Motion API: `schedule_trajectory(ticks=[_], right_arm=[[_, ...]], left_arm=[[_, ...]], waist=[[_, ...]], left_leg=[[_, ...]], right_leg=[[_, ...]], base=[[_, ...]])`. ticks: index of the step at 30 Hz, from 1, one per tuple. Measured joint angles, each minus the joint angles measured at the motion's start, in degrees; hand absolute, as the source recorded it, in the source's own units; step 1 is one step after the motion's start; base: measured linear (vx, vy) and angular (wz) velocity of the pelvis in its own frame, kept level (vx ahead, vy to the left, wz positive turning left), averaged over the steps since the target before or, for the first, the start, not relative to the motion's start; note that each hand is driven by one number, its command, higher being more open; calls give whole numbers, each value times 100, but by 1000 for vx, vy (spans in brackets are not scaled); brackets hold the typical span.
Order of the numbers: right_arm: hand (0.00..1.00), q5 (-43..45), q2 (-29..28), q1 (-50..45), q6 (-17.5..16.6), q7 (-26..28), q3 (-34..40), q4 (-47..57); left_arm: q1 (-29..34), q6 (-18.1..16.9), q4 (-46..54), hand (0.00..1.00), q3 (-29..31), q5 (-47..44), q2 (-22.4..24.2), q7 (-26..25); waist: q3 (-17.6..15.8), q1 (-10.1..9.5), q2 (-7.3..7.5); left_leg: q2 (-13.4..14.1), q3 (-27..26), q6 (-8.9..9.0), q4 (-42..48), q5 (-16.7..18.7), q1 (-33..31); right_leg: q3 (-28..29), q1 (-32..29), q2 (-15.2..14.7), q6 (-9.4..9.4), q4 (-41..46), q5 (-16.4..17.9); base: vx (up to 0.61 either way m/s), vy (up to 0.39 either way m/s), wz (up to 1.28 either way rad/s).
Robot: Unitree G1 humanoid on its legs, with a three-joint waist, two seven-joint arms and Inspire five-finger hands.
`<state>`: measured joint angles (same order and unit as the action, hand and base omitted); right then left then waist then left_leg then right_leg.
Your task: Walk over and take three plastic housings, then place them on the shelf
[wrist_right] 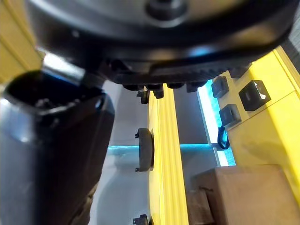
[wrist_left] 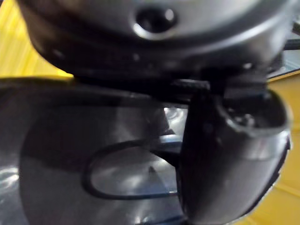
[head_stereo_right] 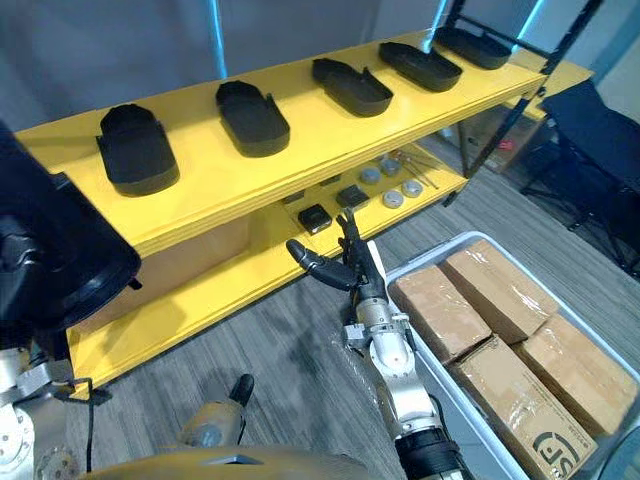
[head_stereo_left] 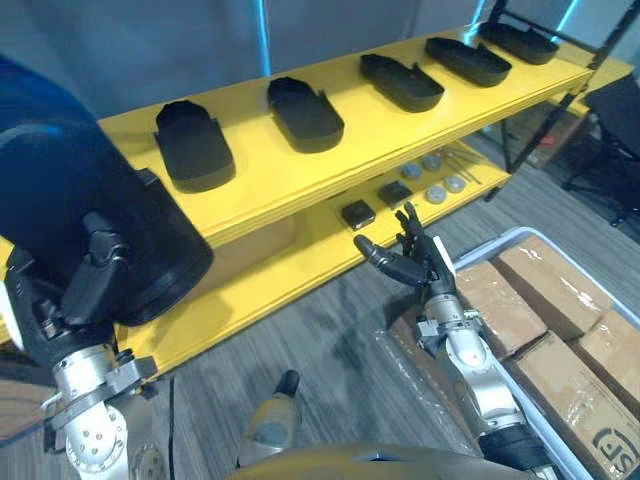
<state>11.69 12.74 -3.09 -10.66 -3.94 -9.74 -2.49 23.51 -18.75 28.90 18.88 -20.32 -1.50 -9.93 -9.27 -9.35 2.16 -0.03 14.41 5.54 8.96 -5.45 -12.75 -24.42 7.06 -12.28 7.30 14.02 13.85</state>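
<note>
Closest to us, a large black housing (head_stereo_left: 120, 220) takes up the left foreground. Our left hand (head_stereo_left: 92, 275) is clamped on its lower edge, thumb pressed against its glossy face in the wrist view. Beyond it, 5 more housings (head_stereo_left: 401, 82) lie in a row, apart from one another, along the yellow top shelf (head_stereo_left: 260, 175). Our right hand (head_stereo_left: 410, 265) hangs empty with fingers spread, just before the lower shelf (head_stereo_left: 300, 262), beside a grey bin (head_stereo_left: 520, 236) of cardboard boxes (head_stereo_left: 505, 305).
</note>
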Motion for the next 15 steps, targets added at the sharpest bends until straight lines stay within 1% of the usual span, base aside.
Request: schedule_trajectory(ticks=[1, 3, 6, 7, 8, 10, 12, 13, 14, 15], right_arm=[[100, -1, -1, -4, -20, 54, 104, 1], [100, 0, 0, -12, -56, 161, 246, 8], [100, 7, 1, -85, -273, 293, 433, 94], [100, 9, 2, -109, -384, 336, 472, 97], [100, 33, 4, -123, -464, 340, 480, 97], [100, 53, -2, -123, -513, 350, 474, 117], [100, 50, -20, -117, -614, 340, 464, 125], [100, 39, -70, -80, -673, 314, 449, 130], [100, 24, -148, -16, -681, 212, 405, 130], [100, 25, -187, 13, -682, 160, 366, 130]], left_arm=[[-108, 0, -1, 0, -130, 4, -62, -25], [-140, -2, -2, 0, -269, 13, -114, -55], [-89, -2, -25, 0, -396, 18, -114, -114], [-87, -2, -35, 0, -400, 24, -114, -155], [-86, -3, -35, 0, -402, 46, -114, -197], [-94, -7, -35, 0, -403, 48, -114, -218], [-98, -11, -35, 0, -400, 56, -114, -217], [-106, -29, -35, 0, -366, 56, -113, -208], [-106, -48, -34, 0, -296, 63, -113, -194], [-106, -52, -35, 0, -246, 69, -113, -193]], waist=[[-100, 25, 14], [-183, 30, 17], [-342, 169, -55], [-366, 194, -83], [-384, 207, -109], [-387, 223, -114], [-390, 198, -108], [-400, 189, -100], [-418, 151, -86], [-417, 129, -82]], left_leg=[[4, -19, -4, 61, -4, -13], [43, -121, -4, 86, -4, 7], [82, -207, -24, 89, 9, 128], [114, -298, -78, 92, 59, 157], [146, -377, -80, 100, 81, 190], [157, -515, -108, 149, 113, 210], [150, -691, -112, 286, 184, 201], [142, -828, -215, 597, 325, 94], [103, -890, -289, 1037, 603, -21], [82, -922, -317, 1243, 760, -70]], right_leg=[[11, 8, 9, 10, 25, -5], [77, -2, 21, 7, 51, -4], [143, 15, 20, -79, 144, 64], [208, 2, 10, -75, 215, 102], [262, 1, 9, -71, 249, 114], [281, 13, -37, -34, 315, 169], [271, 34, -140, -39, 353, 239], [255, 89, -196, -20, 375, 286], [255, 168, -250, 3, 418, 341], [260, 224, -271, 1, 414, 358]], base=[[0, 1, 16], [-48, 4, -11], [-126, 1, -15], [-119, 7, -24], [-103, 6, -24], [-69, 12, -6], [-40, 57, 10], [12, 130, 11], [41, 150, 8], [80, 150, -6]])
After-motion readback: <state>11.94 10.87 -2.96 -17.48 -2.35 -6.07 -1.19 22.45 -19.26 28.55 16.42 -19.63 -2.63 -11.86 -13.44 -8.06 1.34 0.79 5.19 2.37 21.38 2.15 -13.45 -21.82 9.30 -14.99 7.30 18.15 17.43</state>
